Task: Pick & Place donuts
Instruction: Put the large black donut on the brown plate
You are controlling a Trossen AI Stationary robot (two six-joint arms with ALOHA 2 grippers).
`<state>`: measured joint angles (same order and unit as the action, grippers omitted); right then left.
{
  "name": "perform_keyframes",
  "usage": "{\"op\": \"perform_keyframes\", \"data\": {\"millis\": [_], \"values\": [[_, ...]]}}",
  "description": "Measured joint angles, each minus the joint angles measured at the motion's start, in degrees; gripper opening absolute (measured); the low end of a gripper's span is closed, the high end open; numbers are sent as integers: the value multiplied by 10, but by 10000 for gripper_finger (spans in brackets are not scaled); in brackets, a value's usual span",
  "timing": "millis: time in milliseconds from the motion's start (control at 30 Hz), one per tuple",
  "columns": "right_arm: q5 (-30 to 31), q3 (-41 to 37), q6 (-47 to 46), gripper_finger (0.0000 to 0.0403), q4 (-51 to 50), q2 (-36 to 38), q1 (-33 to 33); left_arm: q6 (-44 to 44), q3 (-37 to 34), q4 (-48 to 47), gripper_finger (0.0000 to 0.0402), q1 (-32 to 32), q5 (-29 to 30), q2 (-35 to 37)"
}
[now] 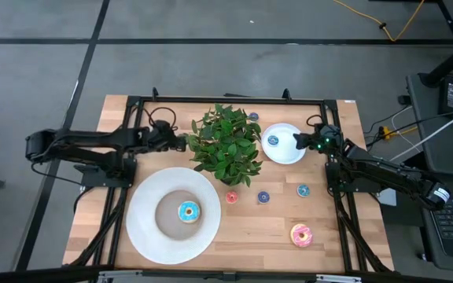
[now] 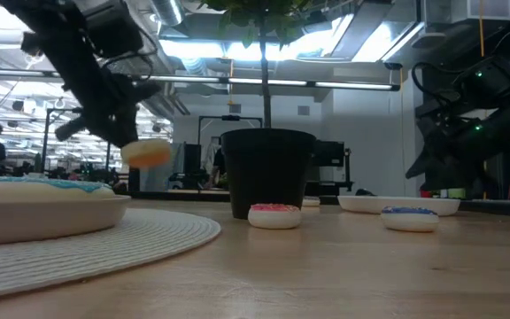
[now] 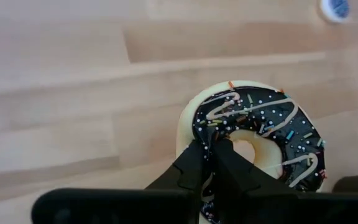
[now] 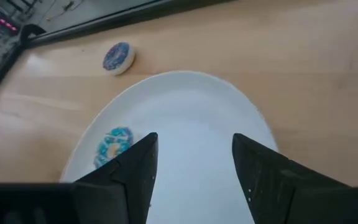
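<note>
A chocolate-brown donut (image 3: pixel 253 134) with white stripes and sprinkles hangs in my left gripper (image 3: pixel 211 149), which is shut on it beside the plant at the table's far left (image 1: pixel 181 143). The low view shows this donut (image 2: pixel 146 152) clear of the table. A light-blue donut (image 1: pixel 189 211) lies on the large white plate (image 1: pixel 148 236). A pink donut (image 1: pixel 300 234) lies on the table at the near right. My right gripper (image 4: pixel 194 146) stands open above the small white plate (image 4: pixel 185 106), touching nothing. A tiny blue donut (image 4: pixel 112 147) lies on that plate. My left gripper pinches the chocolate donut's ring between its two fingers at the part nearest the wrist (image 3: pixel 211 134), one fingertip (image 3: pixel 229 149) at the edge of the hole. The fingers slant down at it from the table's left. The donut is lifted clear of the table, tilted.
A green plant (image 1: pixel 225 145) in a black pot (image 2: pixel 268 173) stands mid-table between the two arms. Tiny donuts lie on the wood: red (image 1: pixel 232 196), blue (image 1: pixel 263 196), teal (image 1: pixel 303 189), and another blue (image 4: pixel 118 57) beyond the small plate.
</note>
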<state>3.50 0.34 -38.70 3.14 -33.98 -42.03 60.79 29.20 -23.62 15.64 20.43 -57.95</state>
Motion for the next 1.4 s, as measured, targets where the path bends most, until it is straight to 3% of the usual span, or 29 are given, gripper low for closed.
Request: {"op": "perform_keyframes", "data": {"millis": [233, 400, 800, 1100, 1400], "values": [[-28, 0, -55, 207, 10, 0, 0, -54, 72, -75, 19, 11, 25, 5], [-107, 7, -48, 207, 74, 0, 0, -87, 106, -82, 19, 47, 19, 5], [-137, 141, -78, 207, 72, 0, -6, -159, 174, -80, 19, 153, -37, 4], [-138, 313, -105, 207, -113, -41, -34, -201, 222, -79, 19, 196, -70, -9], [-142, 521, -54, 207, -256, -168, -37, -243, 294, -101, 19, 207, -99, -73]]}}
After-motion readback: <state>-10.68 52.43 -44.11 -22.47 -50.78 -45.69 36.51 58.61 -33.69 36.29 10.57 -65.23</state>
